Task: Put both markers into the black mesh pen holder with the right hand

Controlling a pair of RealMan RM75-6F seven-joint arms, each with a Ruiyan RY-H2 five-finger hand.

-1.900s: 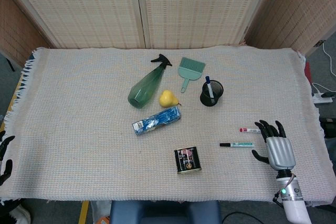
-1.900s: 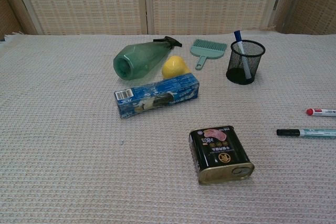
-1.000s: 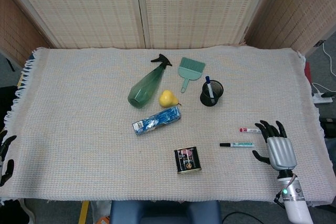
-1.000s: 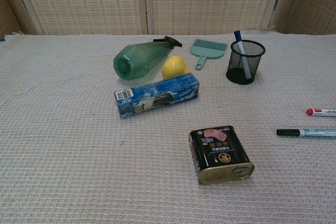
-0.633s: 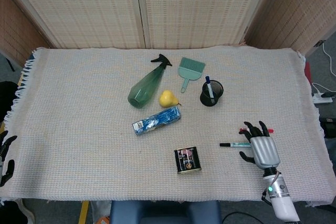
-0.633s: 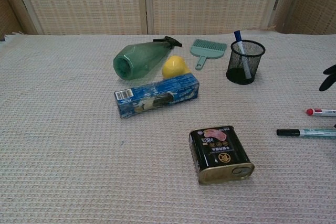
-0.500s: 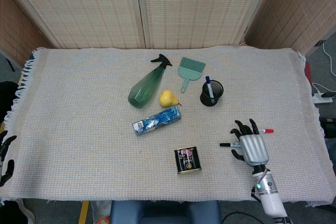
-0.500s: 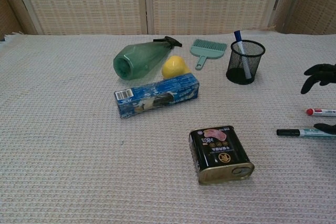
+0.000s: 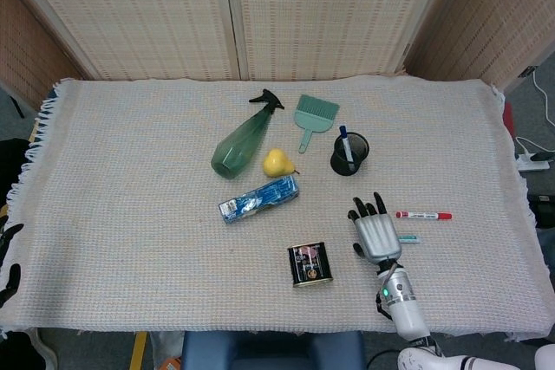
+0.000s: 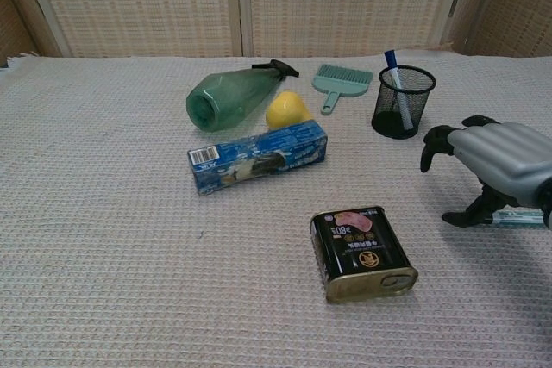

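My right hand (image 9: 375, 231) hovers with its fingers spread over the black-capped teal marker, of which only the teal end (image 9: 408, 238) shows past the palm. In the chest view the right hand (image 10: 504, 165) hangs low over that marker (image 10: 520, 216), thumb reaching down beside it, nothing gripped. The red-capped marker (image 9: 423, 215) lies on the cloth just right of the hand. The black mesh pen holder (image 9: 349, 154) (image 10: 403, 101) stands upright behind the hand with a blue pen in it. My left hand (image 9: 7, 253) shows only dark fingertips at the table's left edge.
A green spray bottle (image 9: 243, 143) lies on its side with a yellow pear (image 9: 277, 163) next to it. A blue box (image 9: 258, 199) and a dark tin (image 9: 308, 264) lie left of the right hand. A teal brush (image 9: 314, 115) rests beside the holder.
My right hand has swept left from beyond the markers' right ends to above the black-capped marker, covering most of it. The markers and the holder have not moved.
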